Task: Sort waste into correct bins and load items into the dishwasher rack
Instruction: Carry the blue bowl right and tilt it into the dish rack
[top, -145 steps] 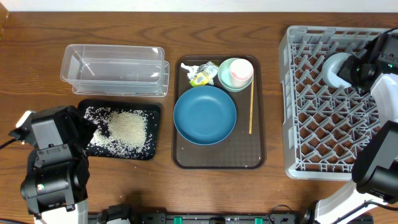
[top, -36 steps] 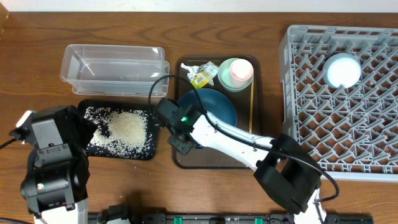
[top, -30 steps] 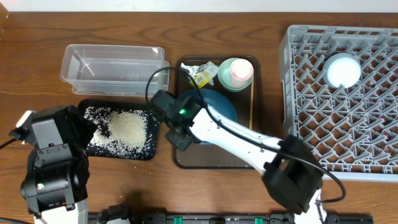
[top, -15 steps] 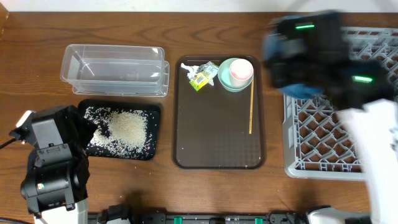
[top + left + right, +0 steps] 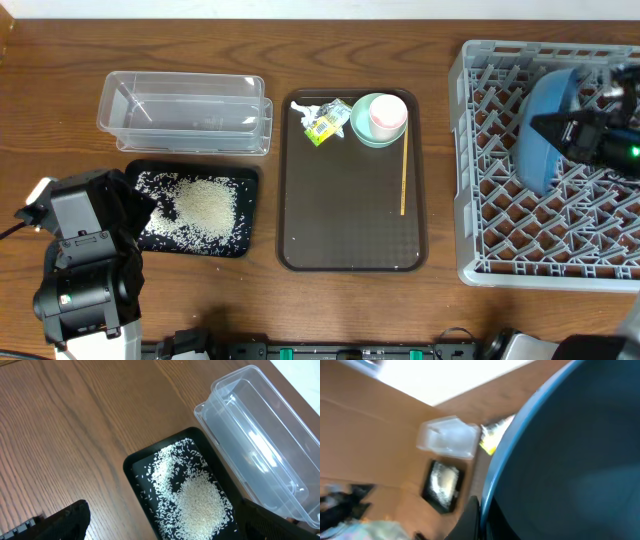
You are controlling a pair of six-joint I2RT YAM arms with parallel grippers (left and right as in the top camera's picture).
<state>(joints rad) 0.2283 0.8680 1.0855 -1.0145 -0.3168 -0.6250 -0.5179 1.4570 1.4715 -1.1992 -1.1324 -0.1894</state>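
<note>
Right claw (image 5: 552,128) is clenched on the rim of the dark-blue dish (image 5: 535,160). The wrist view shows the rim running right past one finger (image 5: 472,520). The dish is over the far left part of the dishwasher rack (image 5: 490,215).

Step in hand, as I read it: slotting the dish into the rack.

Dish pose: it's up on edge and leaning, not flat. From overhead it shows as a narrow oval, long axis running far-to-near across the rack with a slight slant. The broad face points up and toward the tray side. Can't tell if that face is the inside or the underside, or if the lower edge is already between pegs.

Next move, my call:
- line the rim up with a peg row
- lower until the pegs carry the dish
- only then release, since an early release could let it tip flat onto the lattice

Left claw (image 5: 165,527) is released, fingers spread wide with nothing between them. It hangs above the near end of the black tray (image 5: 135,172), which holds the rice (image 5: 205,205). The clear tub (image 5: 185,110) is just beyond the tray and looks empty.

Not yet sorted, all on the brown serving tray (image 5: 350,240):
- crumpled wrapper (image 5: 325,120) in the far left corner
- green cup (image 5: 380,118) just beside it, pink inside facing up
- wooden stick (image 5: 404,175) lying far-to-near along the right rim

The light-blue bowl isn't visible in any view.
</note>
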